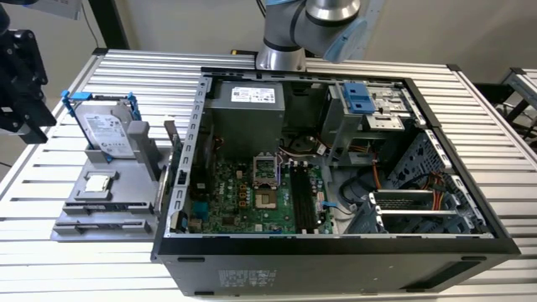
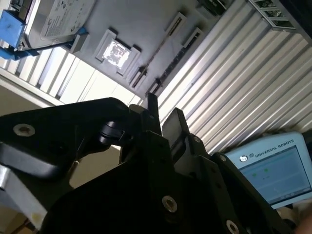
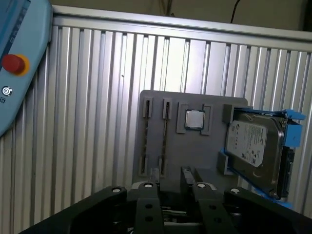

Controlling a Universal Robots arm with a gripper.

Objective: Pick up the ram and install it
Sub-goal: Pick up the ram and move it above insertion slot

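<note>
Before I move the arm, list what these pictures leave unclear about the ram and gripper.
First wrist view: the grey holder's slots are too narrow to show whether the ram sits in them, and the gripper covers the holder's near edge.
A black assembly is cut off at the exterior view's left edge; I cannot identify it.
Same view: the motherboard memory slots' latches are too small to judge.

The arm (image 1: pixel 310 25) is running off the top of the frame in the exterior view. In the first wrist view the tool (image 3: pixel 170 183) is covering the near end of the grey holder (image 3: pixel 195 148); in the second wrist view, the hard drive (image 2: pixel 53 19) is being cropped.
</note>
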